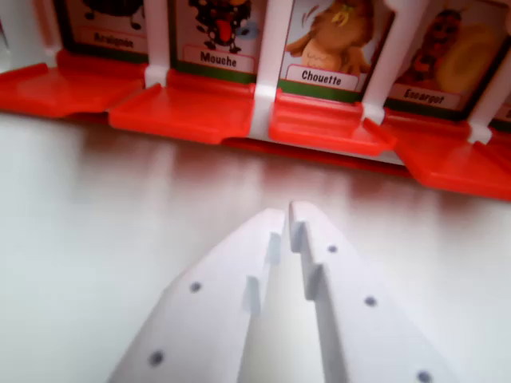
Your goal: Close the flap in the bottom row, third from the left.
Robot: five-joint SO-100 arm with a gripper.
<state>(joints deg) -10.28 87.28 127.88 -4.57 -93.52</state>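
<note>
Two white plastic fingers point(286, 217) rise from the bottom centre of the frame, their tips drawn almost together with only a thin slit between them and nothing pinched. They hover over a plain white worktop point(96, 239), apart from the game board that runs across the top of the frame.

That board shows a row of red plastic flaps lying open and flat on the worktop, divided by white plastic posts point(270, 64). Behind each flap stands a picture card with a printed name. From left to right the labels read "Araignée" point(116, 38), "Mouche" point(218, 59), "Chouette" point(321, 77) and "Escargot" point(423, 96).

The red flap under the owl card point(327, 128) sits in the upper centre-right, directly beyond the fingertips, still folded down. The red flap under the fly card point(184, 112) lies just beside it on the left.
</note>
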